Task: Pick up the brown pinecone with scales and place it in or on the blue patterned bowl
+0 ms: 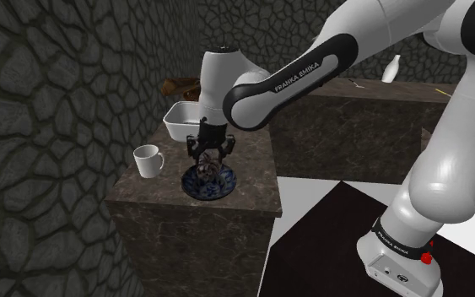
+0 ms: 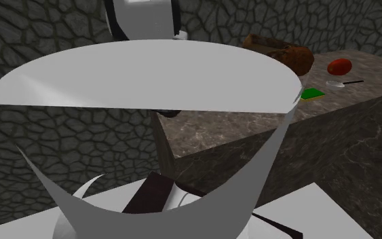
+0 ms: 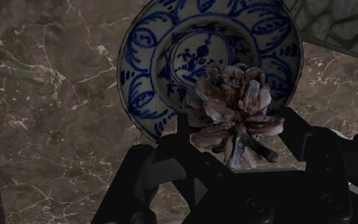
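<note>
**Pinecone clamped over the bowl: let it go gently**

Your gripper [image 3: 238,139] has its two black fingers closed on the pinecone [image 3: 231,102]. One finger presses each flank, and the cone hangs between them rather than lying on anything. Straight ahead of the fingertips, just beyond the cone, is the blue patterned bowl [image 3: 165,44]. In the shoulder view the gripper [image 1: 209,160] stands directly above that bowl [image 1: 195,187], with the cone low between the fingers and close to the bowl's well. I cannot tell whether it touches the glaze yet.

Expect the cone to be light and stiff, but brittle at the edges. Its open scales stick out all round, and they look likely to chip or snag on a finger pad as you release. The firm place to hold is across the core at mid-body, which is roughly where you seem to have it. A hard squeeze gains you nothing.

The scales fan outward from a centre that faces the wrist camera, so I judge the long axis to run roughly along the fingers, with one end aimed down at the bowl. I cannot tell which end that is.

A white mug [image 1: 148,160] stands off to one side of the hand on the dark marble counter [image 3: 56,95], apart from the bowl.
</note>
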Action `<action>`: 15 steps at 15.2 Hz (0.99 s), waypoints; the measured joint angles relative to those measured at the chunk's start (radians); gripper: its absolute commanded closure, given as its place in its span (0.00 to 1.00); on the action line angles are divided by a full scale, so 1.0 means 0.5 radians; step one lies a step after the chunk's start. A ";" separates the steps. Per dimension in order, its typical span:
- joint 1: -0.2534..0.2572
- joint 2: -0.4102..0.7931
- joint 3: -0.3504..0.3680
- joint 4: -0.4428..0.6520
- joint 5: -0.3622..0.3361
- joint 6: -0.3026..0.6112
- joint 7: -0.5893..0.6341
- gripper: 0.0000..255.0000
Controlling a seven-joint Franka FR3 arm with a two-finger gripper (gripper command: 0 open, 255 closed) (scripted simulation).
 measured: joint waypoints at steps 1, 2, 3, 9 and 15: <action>0.000 0.009 -0.001 -0.013 -0.008 0.021 0.006 1.00; 0.001 0.017 -0.003 -0.015 -0.014 0.030 0.009 1.00; 0.001 0.021 -0.003 -0.017 -0.018 0.036 0.013 1.00; 0.002 0.025 -0.003 -0.019 -0.021 0.041 0.015 0.00; 0.000 0.004 0.000 -0.003 -0.004 0.009 0.003 0.00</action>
